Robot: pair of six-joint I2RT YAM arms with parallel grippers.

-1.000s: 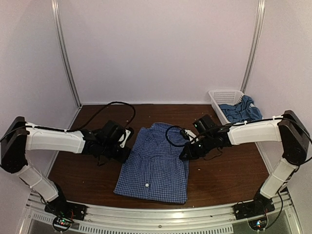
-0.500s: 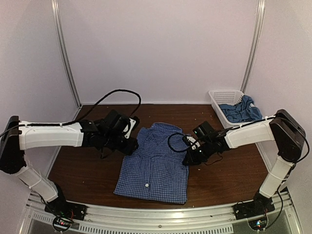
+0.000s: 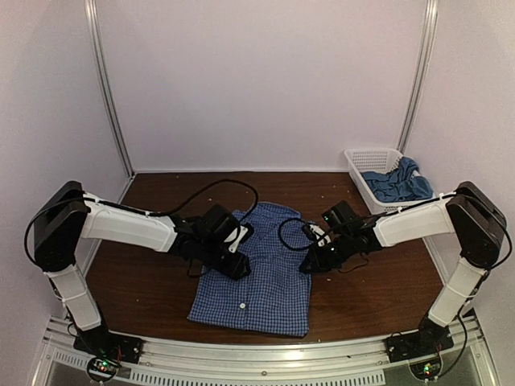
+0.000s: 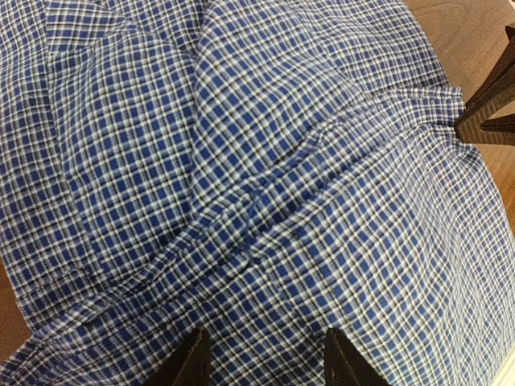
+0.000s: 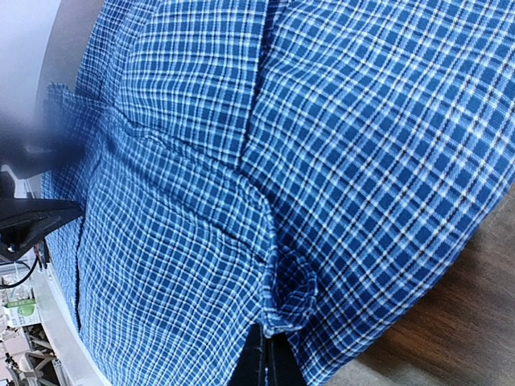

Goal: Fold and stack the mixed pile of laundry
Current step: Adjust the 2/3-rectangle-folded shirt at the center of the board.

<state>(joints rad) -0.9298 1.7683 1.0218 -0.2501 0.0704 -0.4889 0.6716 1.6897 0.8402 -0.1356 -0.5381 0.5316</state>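
Shows checked shirt (image 3: 256, 277) lying folded at the middle of the tabletop (image 3: 137, 281), left gripper (image 4: 265, 363) spread just above its cloth, right gripper (image 5: 269, 366) pressed together, pinching its right edge, and teal t-shirt (image 3: 396, 183) heaped in white basket (image 3: 362, 154) at far right corner.
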